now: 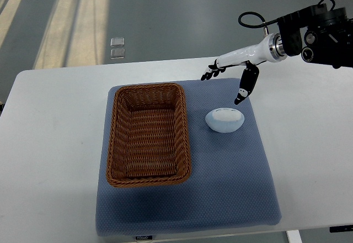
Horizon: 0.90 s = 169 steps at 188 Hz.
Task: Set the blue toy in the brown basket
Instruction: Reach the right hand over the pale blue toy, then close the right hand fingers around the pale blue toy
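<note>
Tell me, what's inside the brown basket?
Nothing shows inside the basket, only its woven bottom. The toy lies outside, on the mat to its right. The mat runs under the basket, so that part is covered.

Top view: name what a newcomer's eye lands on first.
The rectangular brown woven wicker basket stands empty on the left part of the blue-grey padded mat. Right of it lies the pale blue rounded toy, with the white right robot hand open just above it, thumb pointing down.
</note>
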Available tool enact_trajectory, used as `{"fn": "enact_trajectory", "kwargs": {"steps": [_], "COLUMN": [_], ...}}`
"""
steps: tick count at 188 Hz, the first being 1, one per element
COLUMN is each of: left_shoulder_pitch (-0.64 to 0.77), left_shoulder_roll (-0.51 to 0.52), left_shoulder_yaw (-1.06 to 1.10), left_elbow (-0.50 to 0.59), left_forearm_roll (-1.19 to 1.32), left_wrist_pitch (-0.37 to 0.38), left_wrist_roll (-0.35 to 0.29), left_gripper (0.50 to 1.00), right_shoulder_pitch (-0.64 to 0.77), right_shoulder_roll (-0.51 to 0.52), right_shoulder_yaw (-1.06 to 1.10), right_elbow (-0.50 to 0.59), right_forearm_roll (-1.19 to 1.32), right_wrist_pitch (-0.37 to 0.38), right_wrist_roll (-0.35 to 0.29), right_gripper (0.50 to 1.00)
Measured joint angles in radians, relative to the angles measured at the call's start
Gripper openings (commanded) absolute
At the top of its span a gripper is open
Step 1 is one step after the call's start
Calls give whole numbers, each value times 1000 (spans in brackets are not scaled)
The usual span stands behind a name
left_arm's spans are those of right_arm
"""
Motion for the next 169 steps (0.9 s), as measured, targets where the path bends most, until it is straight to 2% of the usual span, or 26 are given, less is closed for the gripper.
{"fn": "enact_trajectory", "kwargs": {"steps": [25,47,94,134,169], "left_shoulder_pitch": [0,0,0,0,0], "left_shoulder_roll": [0,0,0,0,0], "left_shoulder_yaw": [0,0,0,0,0], "left_elbow": [0,0,0,0,0], "left_forearm_roll": [0,0,0,0,0], "left_wrist_pitch": [0,0,0,0,0], "left_wrist_roll": [0,0,0,0,0], "left_gripper": [1000,1000,1000,1000,1000], "right_shoulder_pitch": [8,-7,-98,-149,-187], "right_shoulder_roll": [14,19,43,68,94], "right_shoulder_yaw": [-30,-40,-28,4,24], "right_elbow": [5,14,24,8,6], "right_forearm_roll": [32,74,88,90,89], "right_wrist_pitch": [15,14,-58,-114,-137], "right_wrist_roll": [-6,-41,-68,-129,-213], "right_gripper": [911,911,909,907,907]}}
